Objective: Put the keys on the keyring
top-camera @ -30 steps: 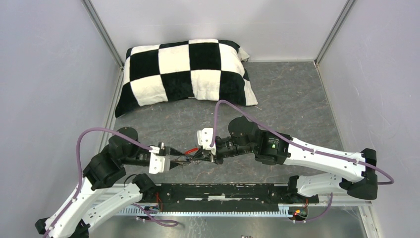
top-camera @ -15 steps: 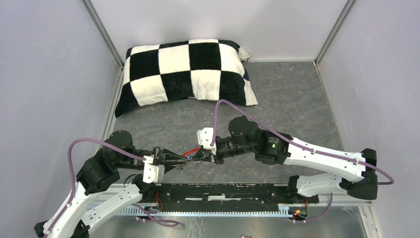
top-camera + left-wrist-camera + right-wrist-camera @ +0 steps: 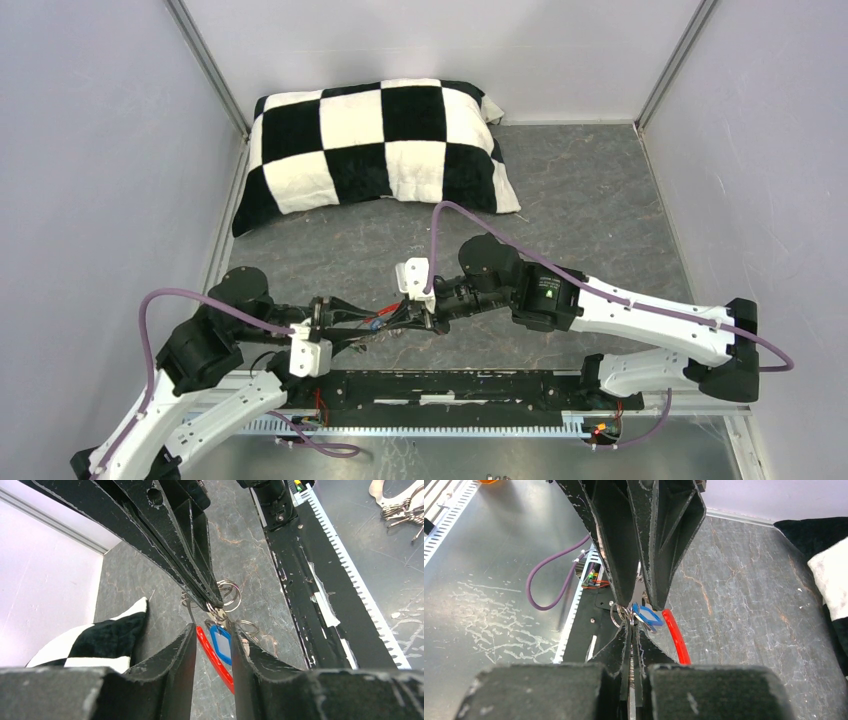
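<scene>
**Blue-tagged key hangs between two hands at the near side of the tabletop**

No writing can be read anywhere. The pale window on the blue tag is too small to make out, and one green light [image 3: 548, 295] shows on the right arm.

The right hand [image 3: 631, 627] is pinched fully together on the keyring [image 3: 229, 593], which shows as at least two thin silvery wire rings bunched at its fingertips. One blue-tagged key [image 3: 220, 644] hangs from that bunch, just off those tips. The left hand [image 3: 212, 629] faces it from the left with its jaws a narrow gap apart. In its own wrist view the blue tag sits in line with that gap, just beyond the tips, and nothing shows as gripped. One red strip [image 3: 216, 662] curves beside the tag, close to the left hand's left finger.

The two hands meet tip to tip well above the grey marbled tabletop [image 3: 590, 190], left of centre and near its near edge. One black-and-white chequered pillow [image 3: 380, 150] lies at the far left. A separate cluster of silvery metal pieces [image 3: 400, 507] lies on the metal sheet [image 3: 385, 580] beyond the near edge.
</scene>
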You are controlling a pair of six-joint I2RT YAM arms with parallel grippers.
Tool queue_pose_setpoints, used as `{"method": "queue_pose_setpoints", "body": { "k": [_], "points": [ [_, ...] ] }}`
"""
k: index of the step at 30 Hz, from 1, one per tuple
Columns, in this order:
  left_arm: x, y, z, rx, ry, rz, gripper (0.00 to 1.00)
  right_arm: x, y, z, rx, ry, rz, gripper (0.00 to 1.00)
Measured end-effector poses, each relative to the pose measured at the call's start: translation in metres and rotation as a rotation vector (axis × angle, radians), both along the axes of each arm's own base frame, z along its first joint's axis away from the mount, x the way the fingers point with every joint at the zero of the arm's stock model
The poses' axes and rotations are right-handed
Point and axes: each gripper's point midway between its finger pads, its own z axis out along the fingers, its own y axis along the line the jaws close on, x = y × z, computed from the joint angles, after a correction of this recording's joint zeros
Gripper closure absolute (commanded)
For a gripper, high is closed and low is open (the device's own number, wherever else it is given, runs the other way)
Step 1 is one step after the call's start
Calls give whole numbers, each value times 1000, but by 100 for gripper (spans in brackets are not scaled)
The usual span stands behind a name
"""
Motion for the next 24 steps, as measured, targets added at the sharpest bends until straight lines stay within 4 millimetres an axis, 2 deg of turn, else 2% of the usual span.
{"method": "queue_pose_setpoints", "body": {
  "k": [11, 17, 24],
  "points": [
    [1, -3, -3, 18, 10, -17, 87, 1, 2, 0, 5, 9, 0, 100],
    [1, -3, -3, 15, -1, -22, 90, 3, 2, 4, 25, 28, -15, 100],
    [0, -3, 0, 6, -29, -29, 91, 1, 1, 14, 126, 89, -24, 100]
  ]
}}
